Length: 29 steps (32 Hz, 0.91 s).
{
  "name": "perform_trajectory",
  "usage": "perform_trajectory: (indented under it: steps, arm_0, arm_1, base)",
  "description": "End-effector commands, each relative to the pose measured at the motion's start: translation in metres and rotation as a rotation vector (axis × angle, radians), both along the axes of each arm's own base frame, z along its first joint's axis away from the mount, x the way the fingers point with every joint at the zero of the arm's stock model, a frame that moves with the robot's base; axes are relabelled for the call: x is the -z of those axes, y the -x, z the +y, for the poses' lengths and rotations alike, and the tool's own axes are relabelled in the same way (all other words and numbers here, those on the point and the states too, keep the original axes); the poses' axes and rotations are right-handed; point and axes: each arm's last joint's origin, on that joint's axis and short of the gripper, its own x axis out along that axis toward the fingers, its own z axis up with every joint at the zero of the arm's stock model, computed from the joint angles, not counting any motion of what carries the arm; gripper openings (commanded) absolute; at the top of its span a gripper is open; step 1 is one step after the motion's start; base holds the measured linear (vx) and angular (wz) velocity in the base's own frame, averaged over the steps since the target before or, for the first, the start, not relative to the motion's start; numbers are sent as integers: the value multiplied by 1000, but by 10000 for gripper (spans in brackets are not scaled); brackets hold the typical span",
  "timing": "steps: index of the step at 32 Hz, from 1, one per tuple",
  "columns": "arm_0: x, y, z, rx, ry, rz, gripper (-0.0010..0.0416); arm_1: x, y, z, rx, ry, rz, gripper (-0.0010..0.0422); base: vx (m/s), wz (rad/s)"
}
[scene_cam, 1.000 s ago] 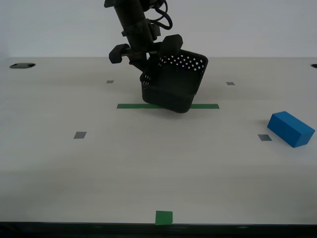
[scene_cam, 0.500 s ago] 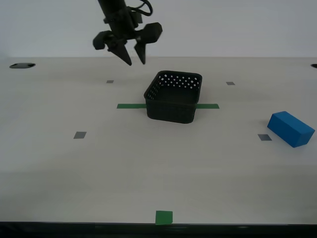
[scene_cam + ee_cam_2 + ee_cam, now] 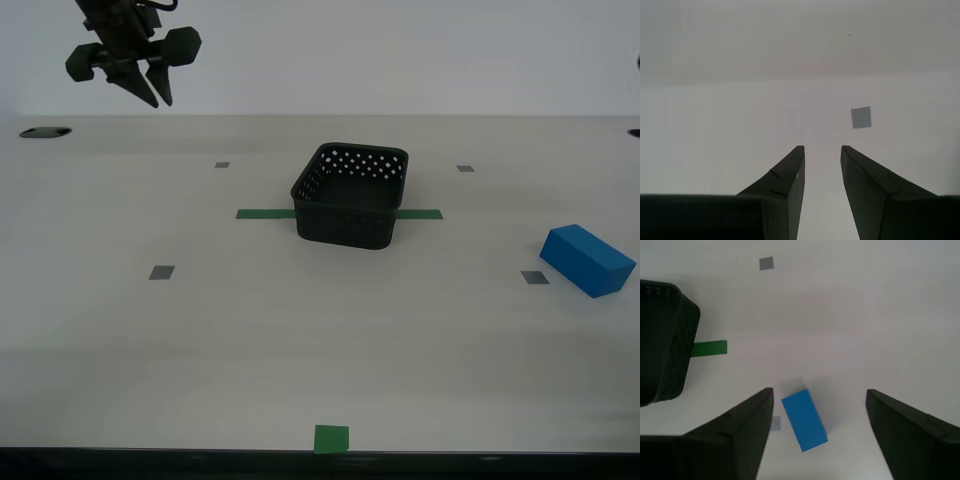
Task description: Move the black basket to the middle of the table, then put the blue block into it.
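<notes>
Nearest you, a small green square (image 3: pixel 331 438) marks the pale wood-grain desk (image 3: pixel 250 340). Farther back, toward the exterior view's right, lies the smooth blue block (image 3: pixel 588 259) — your first claw (image 3: pixel 817 397) hangs wide above it. The perforated black basket (image 3: pixel 350 195) straddles the green tape strip (image 3: pixel 265 213). Your second claw (image 3: pixel 822 150) is narrowly parted, empty.

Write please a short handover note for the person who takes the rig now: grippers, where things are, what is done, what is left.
My first gripper: open, empty, above the bright blue rectangular block.
My second gripper: slightly open, empty, raised over bare table.
Perforated black plastic basket: upright on the green tape strip, mid pale wood-grain table.
Block lies on the table at the exterior view's right.
Done: basket placed.
Left: put the block in the basket.
</notes>
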Motion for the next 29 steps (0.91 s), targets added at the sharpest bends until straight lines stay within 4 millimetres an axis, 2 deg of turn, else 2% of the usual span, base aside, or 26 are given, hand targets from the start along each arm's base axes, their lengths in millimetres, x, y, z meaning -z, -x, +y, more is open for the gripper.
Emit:
perform_trajectory:
  steps: [1,3,5,10,15,18,20,23,24,29]
  arm_0:
    - [11,-9,2,-55,-28,65,342]
    - [22,-15,4,-94,-54,130,384]
    - [35,-23,4,-120,-46,194,403]
    - [66,-39,5,-170,-32,335,373]
    - [87,-46,9,-209,-28,446,367]
    - [98,-48,17,-242,-22,495,373]
    - [113,-50,32,-316,-4,567,382]
    - [124,-50,43,-364,12,611,383]
    - [131,-51,48,-399,116,627,377]
    - [134,-53,47,-412,209,625,376]
  arm_1:
    - [-1,-2,8,-3,-8,-16,79]
    - [-1,-2,10,-3,-12,-19,69]
    - [-1,-2,10,-2,-12,-25,60]
    - [0,-3,11,-3,-12,-23,47]
    - [0,-3,11,-5,-12,-27,48]
    - [0,-3,11,-6,-12,-30,48]
    - [0,-4,12,-6,-12,-34,48]
    - [0,-4,12,-6,-12,-35,48]
    - [0,-4,12,-4,-14,-35,48]
    - [-1,-4,12,5,-18,-38,48]
  base:
    - [0,0]
    - [0,0]
    - [0,0]
    - [0,0]
    - [0,0]
    - [0,0]
    - [0,0]
    - [0,0]
    - [0,0]
    - [0,0]
